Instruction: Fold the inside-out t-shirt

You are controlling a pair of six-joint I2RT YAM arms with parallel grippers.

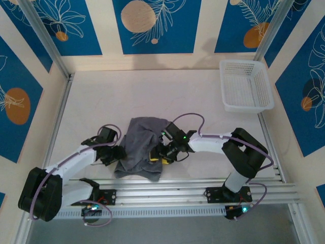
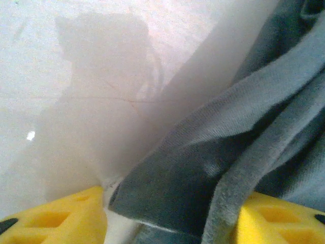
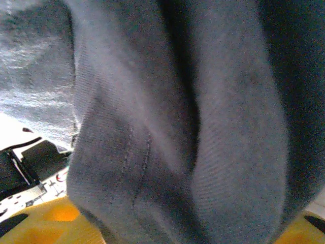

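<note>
Top external view: t-shirt (image 1: 138, 147) heaped near front edge of table (image 1: 152, 91), lengthwise front-to-back. Wrist views: left gripper (image 2: 170, 218) gapes loosely around cloth; right gripper (image 3: 162, 226), grip unclear.

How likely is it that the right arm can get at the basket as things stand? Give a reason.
Probably yes: the basket sits far right, on that arm's side, with bare table between. But the right claw is down among folds of the t-shirt and must come free first.
</note>
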